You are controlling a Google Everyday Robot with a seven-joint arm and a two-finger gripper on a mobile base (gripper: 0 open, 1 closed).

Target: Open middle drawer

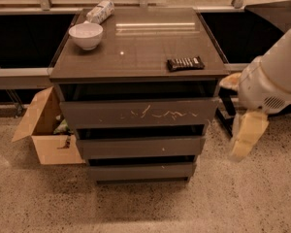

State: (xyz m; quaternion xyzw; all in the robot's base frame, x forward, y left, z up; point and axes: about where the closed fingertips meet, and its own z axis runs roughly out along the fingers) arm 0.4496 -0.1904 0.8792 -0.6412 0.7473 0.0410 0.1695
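Middle drawer point(140, 147), between scratched top front point(138, 113) and slim bottom front point(140, 171), looks shut: opening not begun. Gripper point(247, 136) hangs well right of cabinet point(136, 47), touching nothing; it is open. Reach and pull remain.

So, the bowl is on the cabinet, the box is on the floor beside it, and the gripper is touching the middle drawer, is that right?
Not quite: the camera view shows the gripper hanging to the right of the cabinet, apart from the middle drawer. The bowl is on the cabinet and the box is on the floor beside it.
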